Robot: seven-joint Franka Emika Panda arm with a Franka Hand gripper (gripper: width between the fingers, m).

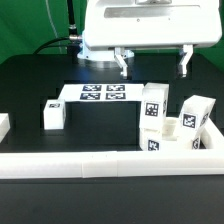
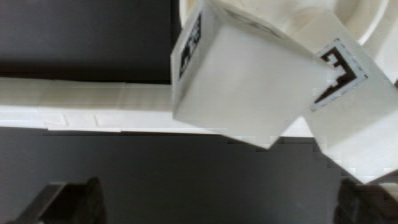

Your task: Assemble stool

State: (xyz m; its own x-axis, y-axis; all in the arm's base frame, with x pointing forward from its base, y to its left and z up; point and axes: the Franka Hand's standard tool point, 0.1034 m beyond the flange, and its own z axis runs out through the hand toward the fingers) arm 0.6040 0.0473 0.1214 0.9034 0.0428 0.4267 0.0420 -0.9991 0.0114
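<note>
My gripper (image 1: 153, 66) hangs open above the table, behind the white stool parts, with nothing between its fingers. Two blocky tagged legs stand close together at the exterior view's right: one upright (image 1: 153, 106), the other tilted (image 1: 197, 117). Under them a low white tagged piece (image 1: 164, 140) rests against the rail; I cannot tell if it is the seat. A third leg (image 1: 54, 114) lies apart at the left. The wrist view shows two tagged legs (image 2: 235, 85) (image 2: 356, 115) beyond the open gripper (image 2: 222, 205), with dark fingertips (image 2: 71, 200) at either side.
The marker board (image 1: 100, 95) lies flat between the gripper and the left leg. A long white border rail (image 1: 90, 163) (image 2: 80, 105) runs along the front, and a short white piece (image 1: 4, 126) sits at the left edge. The table is black.
</note>
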